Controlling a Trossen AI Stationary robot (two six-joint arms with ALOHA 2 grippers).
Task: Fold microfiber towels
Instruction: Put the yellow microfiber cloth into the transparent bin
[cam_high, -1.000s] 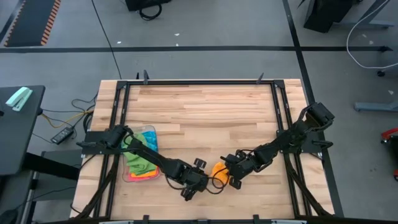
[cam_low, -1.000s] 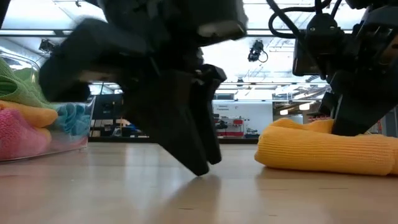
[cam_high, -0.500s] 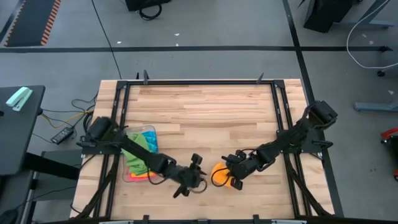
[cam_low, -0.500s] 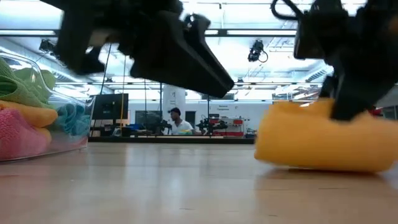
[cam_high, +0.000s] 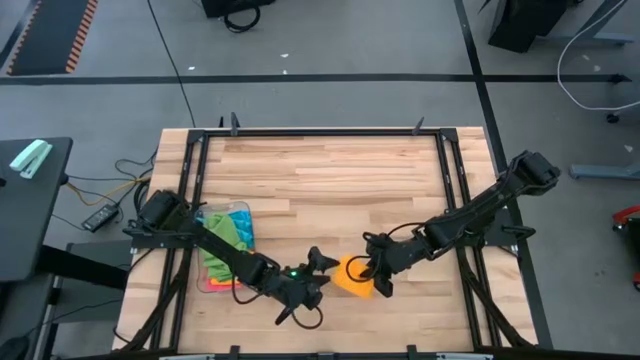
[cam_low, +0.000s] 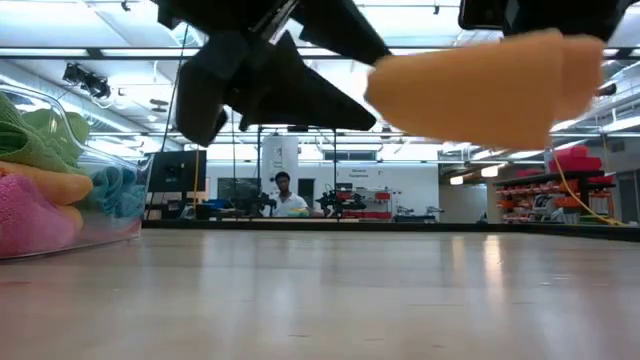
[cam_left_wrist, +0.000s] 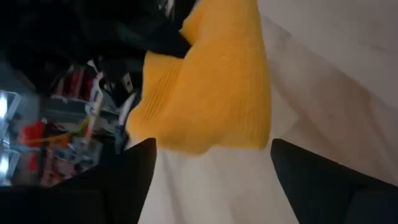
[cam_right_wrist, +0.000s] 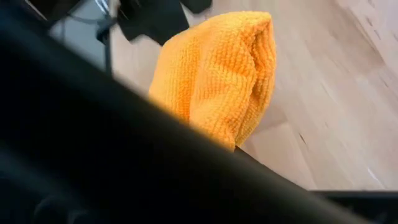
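Fingers (cam_right_wrist: 205, 127) lift orange towel (cam_low: 480, 85) off wooden table (cam_high: 340, 180).

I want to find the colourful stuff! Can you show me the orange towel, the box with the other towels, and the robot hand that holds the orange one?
orange towel (cam_high: 352, 277), high view, middle of the cloth.
clear tray (cam_high: 243, 212), high view, far corner rim.
right hand (cam_high: 378, 274), high view, between its fingertips.

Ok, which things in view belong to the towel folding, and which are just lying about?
Job:
- orange towel, lifted off the table by the right gripper
- left gripper, open beside it
- towels waiting in the tray, green, pink, orange and blue

Lying about:
- clear tray itself
- person in the room behind
- cables left of the table
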